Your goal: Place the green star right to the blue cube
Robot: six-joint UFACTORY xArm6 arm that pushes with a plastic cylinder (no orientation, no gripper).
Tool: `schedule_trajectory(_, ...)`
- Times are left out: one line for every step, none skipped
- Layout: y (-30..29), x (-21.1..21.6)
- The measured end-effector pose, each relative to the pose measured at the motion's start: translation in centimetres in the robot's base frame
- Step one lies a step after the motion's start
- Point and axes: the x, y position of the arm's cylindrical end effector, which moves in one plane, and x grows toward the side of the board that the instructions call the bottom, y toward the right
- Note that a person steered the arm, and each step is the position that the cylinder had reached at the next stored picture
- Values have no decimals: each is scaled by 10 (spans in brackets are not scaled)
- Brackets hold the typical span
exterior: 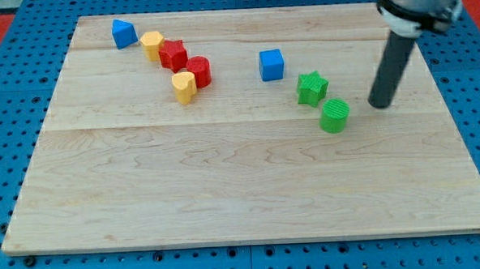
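Your green star [312, 89] sits right of and slightly nearer than the blue cube [272, 65], with a gap between. My tip [379, 105], a bare rod gripping nothing, rests further right. Push carelessly and you risk dragging the green cylinder [334, 115] along. The arm's upper part is cut off.

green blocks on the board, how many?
2. The green star sits lower right of the blue cube; the green cylinder sits just lower right of the star. My tip is right of both. None look hidden.
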Motion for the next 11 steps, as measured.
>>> schedule_trajectory(-66,-7)
schedule_trajectory(-109,-18)
schedule_trajectory(-74,-34)
schedule_trajectory(-56,-85)
schedule_trajectory(-36,-80)
schedule_trajectory(-45,-20)
schedule_trajectory(-110,-8)
schedule_trajectory(-114,-50)
schedule_trajectory(-106,-97)
schedule_trajectory(-103,-124)
schedule_trajectory(-101,-64)
